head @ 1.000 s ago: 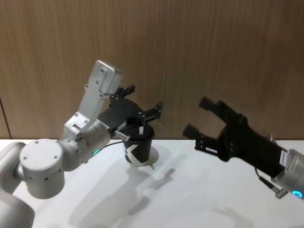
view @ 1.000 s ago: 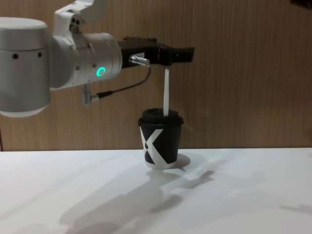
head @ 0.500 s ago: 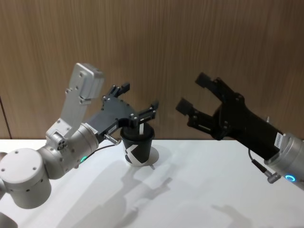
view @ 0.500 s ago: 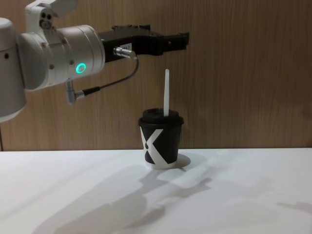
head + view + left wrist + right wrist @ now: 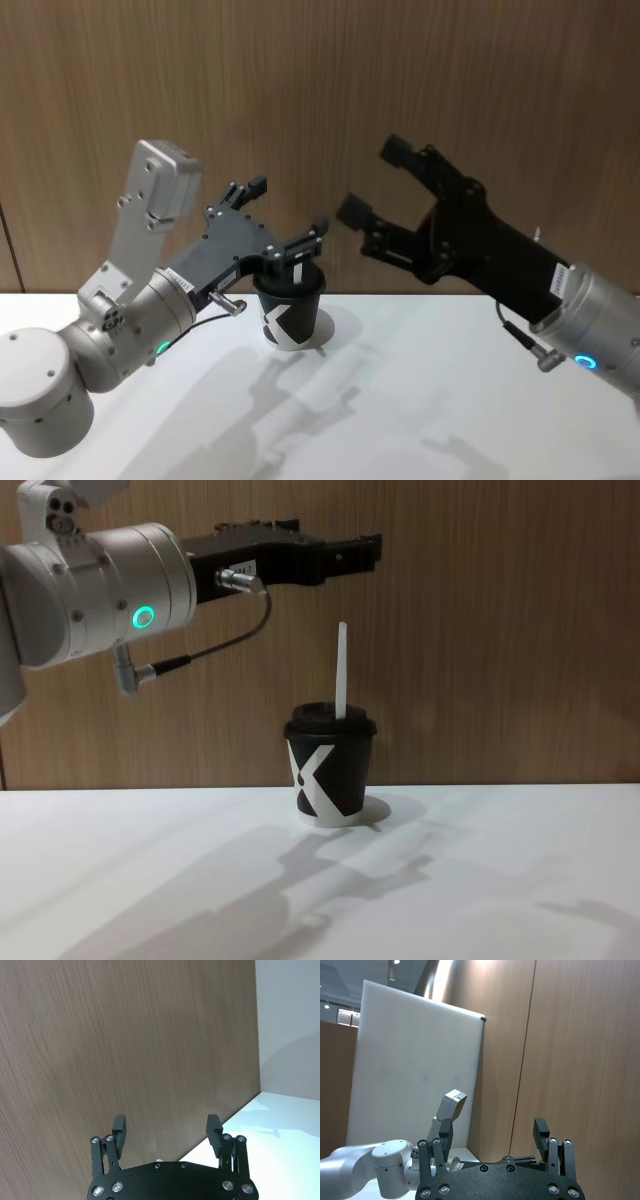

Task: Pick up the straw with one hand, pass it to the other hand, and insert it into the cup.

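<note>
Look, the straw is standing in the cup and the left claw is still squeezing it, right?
Not quite. The straw does stand in the cup, but the left claw is open and has let go of it. The chest view shows the claw up above the straw's tip with a gap between them.

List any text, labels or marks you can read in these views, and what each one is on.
"X": a bold white X-like mark on the side of the black cup, more a sign than a word.
Small white label on the right arm, near the wrist behind the right tool: too small to read.
Small pale label on the left tool body: too small to read.
Nothing else legible.
</note>
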Controlling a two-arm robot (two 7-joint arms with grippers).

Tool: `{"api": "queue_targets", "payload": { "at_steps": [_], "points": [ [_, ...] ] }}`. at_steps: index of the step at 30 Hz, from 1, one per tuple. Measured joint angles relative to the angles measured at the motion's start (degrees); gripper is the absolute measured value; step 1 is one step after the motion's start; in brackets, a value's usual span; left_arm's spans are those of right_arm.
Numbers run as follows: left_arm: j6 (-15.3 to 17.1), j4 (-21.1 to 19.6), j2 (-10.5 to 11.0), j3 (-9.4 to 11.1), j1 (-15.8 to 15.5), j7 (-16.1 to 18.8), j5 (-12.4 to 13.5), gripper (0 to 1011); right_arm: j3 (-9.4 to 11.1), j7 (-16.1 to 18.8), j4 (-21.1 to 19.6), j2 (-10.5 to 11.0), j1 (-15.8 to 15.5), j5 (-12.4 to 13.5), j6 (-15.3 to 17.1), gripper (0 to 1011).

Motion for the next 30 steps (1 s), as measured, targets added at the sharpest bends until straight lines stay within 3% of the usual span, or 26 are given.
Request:
{"api": "queue_targets", "payload": {
  "at_steps": [13,30],
  "points": [
    [0.67,-3.24,0.27,-0.38,1.98,-0.25,-0.67,1002,-2.39,-0.16,-0.18,-0.19,1.64,-0.50,0.48,1001],
    [1.18,-4.72,0.36,-0.41,2.77,-0.28,-1.07,1002,-3.51,0.16,0.06,-0.08,2.47,-0.61,0.45,1001]
  ]
}}
